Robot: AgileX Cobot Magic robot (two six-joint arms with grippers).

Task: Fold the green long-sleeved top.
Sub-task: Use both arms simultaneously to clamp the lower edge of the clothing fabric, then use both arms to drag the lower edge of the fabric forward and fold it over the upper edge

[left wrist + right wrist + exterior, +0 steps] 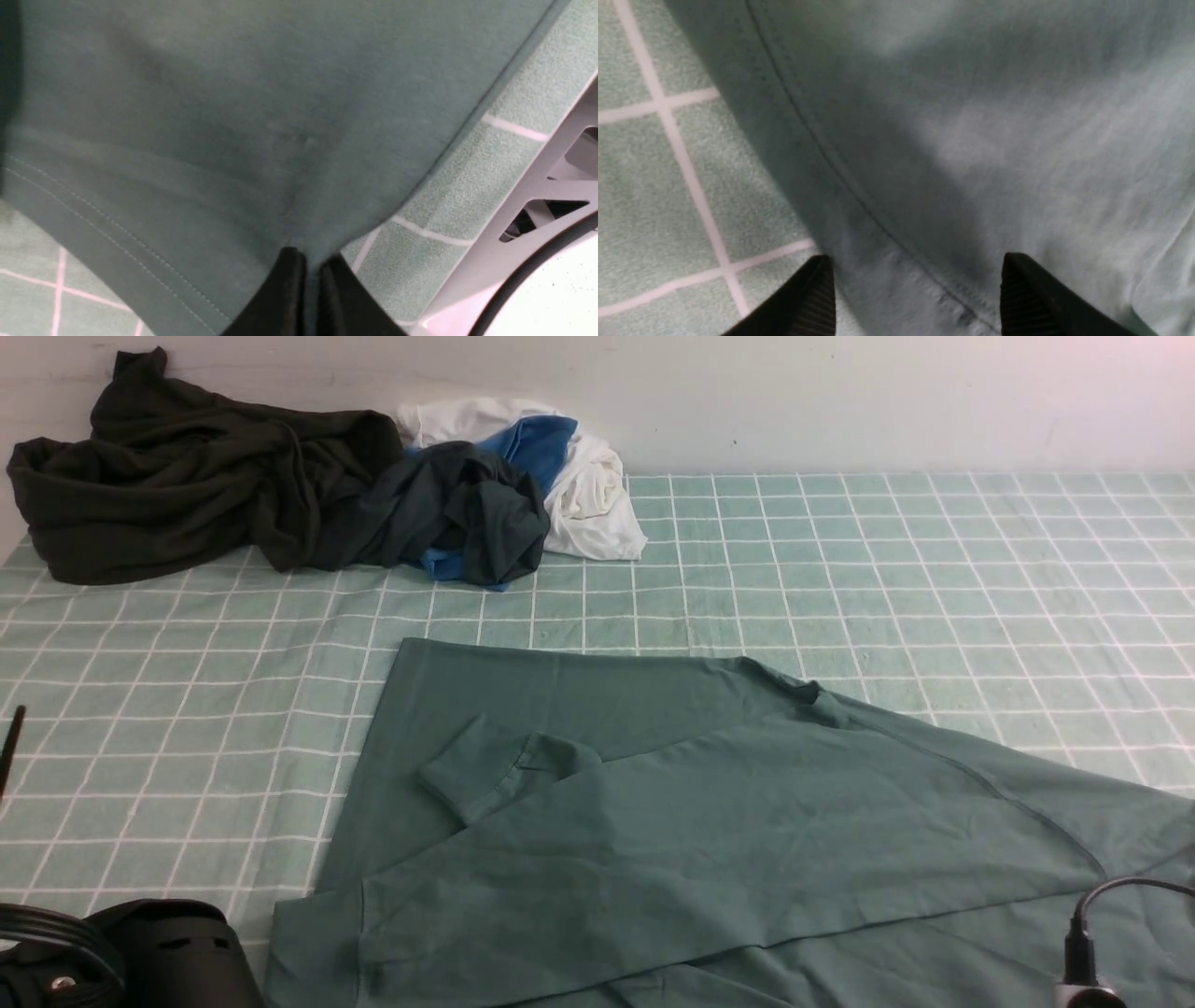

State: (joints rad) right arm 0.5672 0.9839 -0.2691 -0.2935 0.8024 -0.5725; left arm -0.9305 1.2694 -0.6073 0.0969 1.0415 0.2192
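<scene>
Green long-sleeved top (709, 821): lies spread on the checked counter cloth (934, 569), in the near half, from left of centre across to the right edge of the front view. Its near edge runs out of frame.
Sleeve (560, 803): one sleeve is folded across the body. Its cuff (462, 779) rests on the left part of the garment, tilted.
Left hand (313, 266): clenched on the top. The fingers (285, 294) are pressed together, and the fabric is drawn to a pucker between them, close to a double-stitched edge (117, 233).
Right hand (917, 263): released, holding nothing. The fingers (808, 298) stand wide apart astride the top's stitched border (840, 172), one by the cloth's edge and the other over the garment. Contact with the fabric cannot be determined.
Far left pile: an olive-black garment (187, 476), a grey-and-blue garment (457, 513) and a white garment (588, 495) are heaped against the wall (840, 392), well apart from the top.
</scene>
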